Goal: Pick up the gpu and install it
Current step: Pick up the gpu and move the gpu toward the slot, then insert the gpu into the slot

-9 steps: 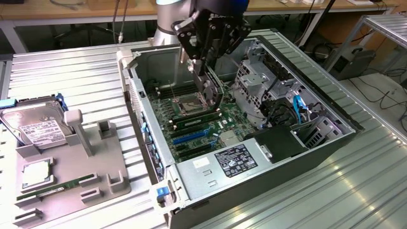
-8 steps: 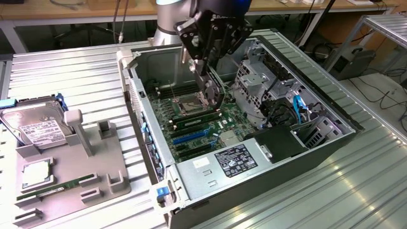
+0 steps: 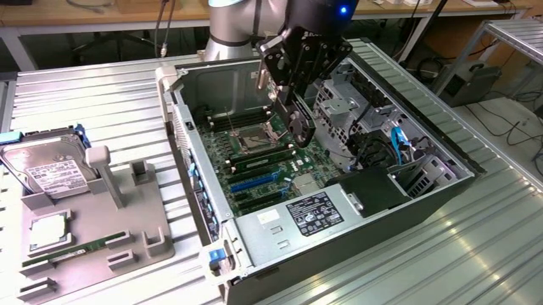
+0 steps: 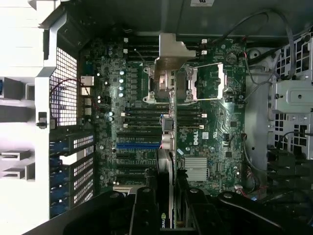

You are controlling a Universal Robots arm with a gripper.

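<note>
My gripper point(image 3: 293, 89) hangs over the open computer case point(image 3: 441, 184), shut on the gpu point(image 3: 299, 124). I hold the card on edge, its black fan side toward the exterior view's left and its silver bracket point(image 3: 264, 82) up beside the fingers. It hovers above the motherboard point(image 3: 254, 159), near the CPU socket point(image 3: 254, 136), clear of the blue expansion slots point(image 3: 250, 185). In the wrist view the gpu point(image 4: 166, 161) runs edge-on from between my fingers point(image 4: 146, 210) out over the board. Its bracket point(image 4: 168, 51) covers part of the socket, and a blue slot point(image 4: 138, 145) lies just beside the card's edge.
A grey fixture point(image 3: 93, 241) on the exterior view's left carries a hard drive point(image 3: 51, 171), a CPU point(image 3: 47, 232) and a memory stick point(image 3: 76, 249). Inside the case are the power supply point(image 3: 314, 213), a drive cage point(image 3: 339, 101) and blue cables point(image 3: 396, 143).
</note>
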